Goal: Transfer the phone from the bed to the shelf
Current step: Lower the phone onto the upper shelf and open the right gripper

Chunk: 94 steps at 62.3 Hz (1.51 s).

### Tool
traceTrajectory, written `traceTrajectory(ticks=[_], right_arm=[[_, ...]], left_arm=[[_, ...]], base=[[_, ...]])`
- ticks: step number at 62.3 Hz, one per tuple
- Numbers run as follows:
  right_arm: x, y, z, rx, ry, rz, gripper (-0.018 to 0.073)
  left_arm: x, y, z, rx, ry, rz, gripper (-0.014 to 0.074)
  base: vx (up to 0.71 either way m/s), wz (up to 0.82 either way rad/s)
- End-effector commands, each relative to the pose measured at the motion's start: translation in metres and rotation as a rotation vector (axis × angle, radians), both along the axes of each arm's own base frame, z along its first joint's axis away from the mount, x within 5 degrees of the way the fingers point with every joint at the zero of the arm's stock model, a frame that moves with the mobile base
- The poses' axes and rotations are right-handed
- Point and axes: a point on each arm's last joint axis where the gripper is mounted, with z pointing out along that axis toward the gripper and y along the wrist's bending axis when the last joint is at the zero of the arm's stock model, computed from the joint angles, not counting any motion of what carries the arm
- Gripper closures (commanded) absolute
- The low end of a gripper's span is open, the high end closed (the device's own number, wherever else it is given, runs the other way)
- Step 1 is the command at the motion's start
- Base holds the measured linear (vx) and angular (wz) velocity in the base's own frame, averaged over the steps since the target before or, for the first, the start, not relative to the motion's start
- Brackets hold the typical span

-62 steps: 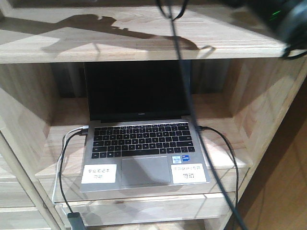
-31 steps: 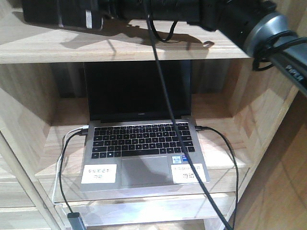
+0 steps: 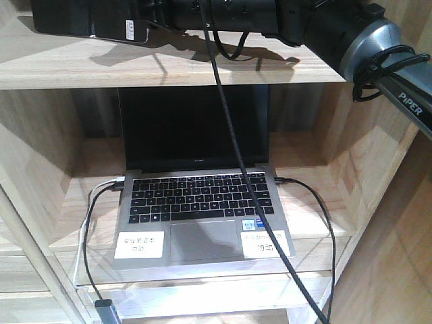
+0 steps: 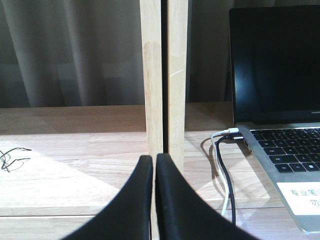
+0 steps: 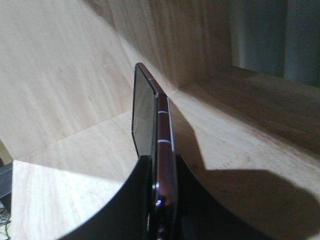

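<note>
The phone [image 3: 88,23], a black slab with a white barcode sticker, is over the left part of the shelf's top plank [image 3: 202,67], and its shadow falls on the wood. My right gripper [image 3: 152,17] reaches in from the right and is shut on it. In the right wrist view the phone [image 5: 150,120] shows edge-on with its pinkish rim, clamped between the fingers of the right gripper [image 5: 162,170] above pale shelf wood [image 5: 75,75]. My left gripper [image 4: 154,162] is shut with nothing in it, low before a shelf upright [image 4: 162,75]. The bed is out of view.
An open grey laptop [image 3: 202,202] fills the middle compartment, also seen at the right in the left wrist view [image 4: 280,75]. Cables [image 3: 91,223] run from both its sides. The right arm's black cable [image 3: 229,135] hangs across the laptop. A side wall [image 3: 371,148] closes the compartment on the right.
The right arm swung in from the top right and carried the phone leftward over the top plank. Over the last half second it shifted only slightly.
</note>
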Motion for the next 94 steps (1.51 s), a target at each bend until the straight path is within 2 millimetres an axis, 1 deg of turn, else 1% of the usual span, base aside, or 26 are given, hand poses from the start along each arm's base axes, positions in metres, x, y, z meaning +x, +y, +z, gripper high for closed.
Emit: traceTrajectory(ticks=[1, 5, 9, 16, 21, 26, 28, 33, 45, 51, 60, 69, 80, 82, 84, 94], right_arm=[[-0.013, -0.012, 0.040, 0.077, -0.087, -0.046, 0.0456], [-0.012, -0.012, 0.040, 0.079, -0.089, -0.054, 0.0396], [-0.011, -0.013, 0.040, 0.082, -0.092, -0.064, 0.0310], [-0.010, -0.014, 0.041, 0.090, -0.097, -0.085, 0.0132], [-0.008, -0.015, 0.042, 0.099, -0.103, -0.108, -0.0019], [-0.007, -0.015, 0.043, 0.102, -0.106, -0.119, -0.0138], [-0.007, -0.015, 0.043, 0.103, -0.106, -0.120, -0.0172], [-0.007, -0.015, 0.043, 0.102, -0.107, -0.120, -0.0169], [-0.008, -0.016, 0.044, 0.103, -0.110, -0.120, -0.0150], [-0.010, -0.017, 0.048, 0.107, -0.118, -0.120, -0.0133], [-0.017, -0.020, 0.058, 0.122, -0.125, -0.119, -0.0055], [-0.024, -0.024, 0.068, 0.141, -0.130, -0.117, 0.0119], [-0.033, -0.027, 0.078, 0.149, -0.146, -0.107, 0.0445], [-0.034, -0.028, 0.079, 0.153, -0.143, -0.106, 0.0529], [-0.035, -0.028, 0.080, 0.157, -0.143, -0.106, 0.0577], [-0.040, -0.032, 0.088, 0.178, -0.140, -0.110, 0.0565]], left_arm=[[0.000, 0.000, 0.005, -0.005, -0.075, 0.003, 0.0595], [0.000, 0.000, 0.005, -0.005, -0.075, 0.003, 0.0595], [0.000, 0.000, 0.005, -0.005, -0.075, 0.003, 0.0595], [0.000, 0.000, 0.005, -0.005, -0.075, 0.003, 0.0595], [0.000, 0.000, 0.005, -0.005, -0.075, 0.003, 0.0595], [0.000, 0.000, 0.005, -0.005, -0.075, 0.003, 0.0595], [0.000, 0.000, 0.005, -0.005, -0.075, 0.003, 0.0595], [0.000, 0.000, 0.005, -0.005, -0.075, 0.003, 0.0595], [0.000, 0.000, 0.005, -0.005, -0.075, 0.003, 0.0595], [0.000, 0.000, 0.005, -0.005, -0.075, 0.003, 0.0595], [0.000, 0.000, 0.005, -0.005, -0.075, 0.003, 0.0595], [0.000, 0.000, 0.005, -0.005, -0.075, 0.003, 0.0595], [0.000, 0.000, 0.005, -0.005, -0.075, 0.003, 0.0595], [0.000, 0.000, 0.005, -0.005, -0.075, 0.003, 0.0595], [0.000, 0.000, 0.005, -0.005, -0.075, 0.003, 0.0595], [0.000, 0.000, 0.005, -0.005, -0.075, 0.003, 0.0595]], base=[[0.00, 0.00], [0.00, 0.00], [0.00, 0.00], [0.00, 0.00], [0.00, 0.00], [0.00, 0.00], [0.00, 0.00], [0.00, 0.00], [0.00, 0.00], [0.00, 0.00], [0.00, 0.00], [0.00, 0.00], [0.00, 0.00], [0.00, 0.00], [0.00, 0.00], [0.00, 0.00]])
